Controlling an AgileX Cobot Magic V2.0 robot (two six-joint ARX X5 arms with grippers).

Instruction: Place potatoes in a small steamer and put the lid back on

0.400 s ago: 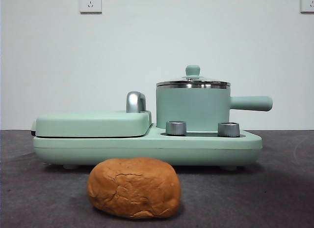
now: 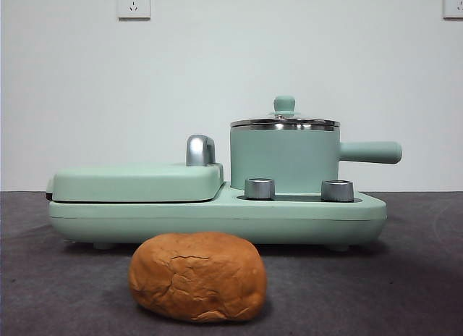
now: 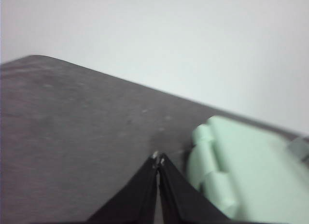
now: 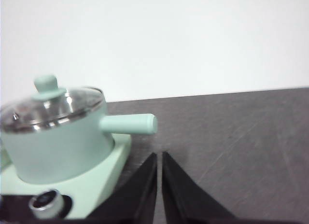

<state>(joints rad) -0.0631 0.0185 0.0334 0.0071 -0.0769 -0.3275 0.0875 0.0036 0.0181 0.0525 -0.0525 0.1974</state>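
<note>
The potatoes (image 2: 197, 276), one orange-brown crusty lump, lie on the dark table in front of the appliance in the front view. Behind them the small steamer (image 2: 284, 159) stands on the right half of the mint-green base, its straight handle (image 2: 370, 152) pointing right. The lid (image 2: 284, 120) sits on the steamer with its green knob up. The right wrist view shows the steamer (image 4: 53, 144) and lid (image 4: 50, 104) beside my right gripper (image 4: 159, 155), which is shut and empty above the table. My left gripper (image 3: 158, 159) is shut and empty near the griddle's hinged end. Neither arm shows in the front view.
A flat mint-green griddle cover (image 2: 137, 182) with a chrome handle (image 2: 200, 150) fills the left half of the base (image 2: 217, 216). Two steel dials (image 2: 260, 188) sit on the base in front of the steamer. The griddle cover (image 3: 246, 171) lies beside the left gripper.
</note>
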